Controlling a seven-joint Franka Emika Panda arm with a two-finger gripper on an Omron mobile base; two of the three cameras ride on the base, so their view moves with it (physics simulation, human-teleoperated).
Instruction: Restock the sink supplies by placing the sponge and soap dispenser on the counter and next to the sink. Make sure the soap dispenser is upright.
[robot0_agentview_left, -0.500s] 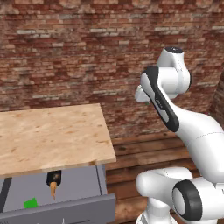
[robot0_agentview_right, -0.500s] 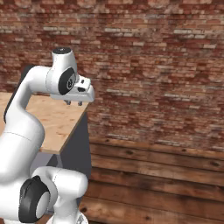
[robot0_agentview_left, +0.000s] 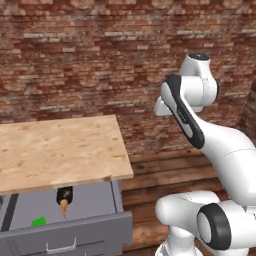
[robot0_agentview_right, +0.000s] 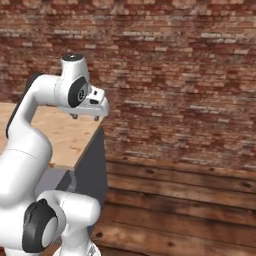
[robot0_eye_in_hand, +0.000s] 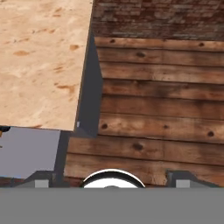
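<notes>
Black-and-orange slim soap dispenser (robot0_agentview_left: 63, 199) lies flat beside small green square sponge (robot0_agentview_left: 38, 220) in open grey drawer (robot0_agentview_left: 90, 200); two-finger gripper (robot0_agentview_right: 85, 117) open, empty.

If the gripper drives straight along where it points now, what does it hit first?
Probably the brown wooden plank floor: the open gripper points down just past the light tan wood-grain counter's end. Depth is unclear, so the counter's dark grey side panel may get clipped.
</notes>
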